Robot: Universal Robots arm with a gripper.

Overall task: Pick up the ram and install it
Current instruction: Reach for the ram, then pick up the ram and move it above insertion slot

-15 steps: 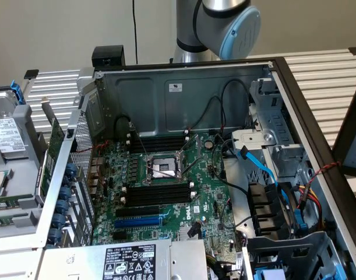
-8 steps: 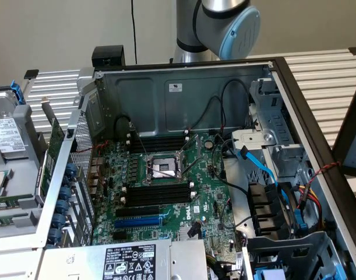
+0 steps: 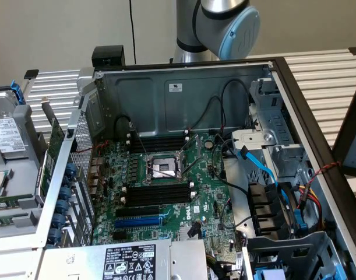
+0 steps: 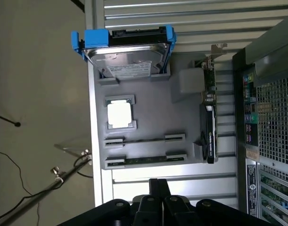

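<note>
1. The black two-fingered gripper (image 4: 158,186) is hanging above the flat grey parts tray (image 4: 144,101). Its fingers are pressing together and it is carrying nothing.
2. The ram (image 4: 146,160), a long thin green circuit-board stick, is lying on edge between two small grey end holders on that tray, in the row nearest the gripper. The gripper is standing apart from it, not touching it.
3. A second pair of holders (image 4: 144,138) is sitting just beside the first; whether it is holding a stick I cannot tell.
4. The tray is also carrying a silver hard drive in a blue plastic bracket (image 4: 125,56), a square silver processor chip (image 4: 119,114) and a larger upright green card (image 4: 209,117).
5. In the exterior view, the open grey metal computer case (image 3: 183,87) is showing its green motherboard (image 3: 204,192). The black memory slots (image 3: 160,192) on either side of the square processor socket (image 3: 160,169) are looking bare.
6. By my reading, the task is sitting at its very start: the pick-up is not yet made and the installing is not yet begun.
</note>
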